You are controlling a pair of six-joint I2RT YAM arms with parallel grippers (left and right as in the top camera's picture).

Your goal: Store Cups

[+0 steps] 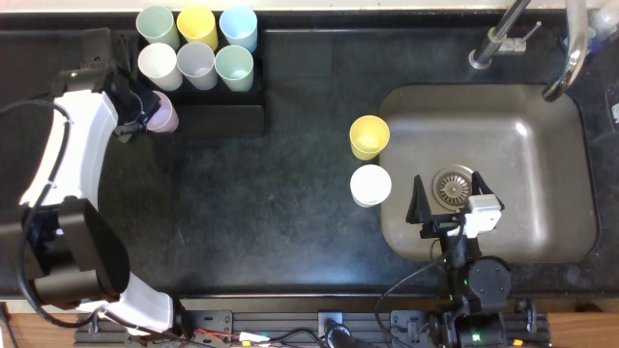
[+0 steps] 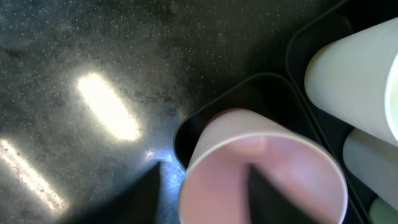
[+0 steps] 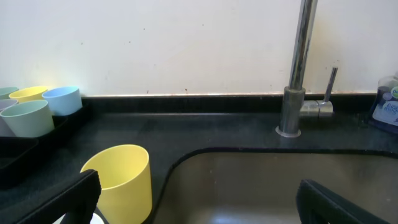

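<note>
Nearest the arm bases, the right hand (image 1: 447,198) hangs over the sink (image 1: 542,174), close to the drain (image 1: 453,186); its two fingers are spread wide and grip nothing. Just beyond the sink's left rim, a white cup (image 1: 370,185) stands on the dark desk (image 1: 290,213) with its mouth up. A yellow cup (image 1: 368,136) stands upright just beside it, a little farther back. Across the desk, well apart from these two, the left hand (image 1: 145,109) is open around the rim of a lilac cup (image 2: 261,162), one finger inside the cup and the other outside its wall. The cup is tilted over a corner compartment of the black tray (image 1: 227,118), and its base seems to be just inside that compartment, though whether it touches the bottom I cannot tell. Farther back in the tray, six cups (image 1: 196,66) stand upright in two rows of three. At the far edge, the tap (image 3: 298,74) rises behind the sink
</note>
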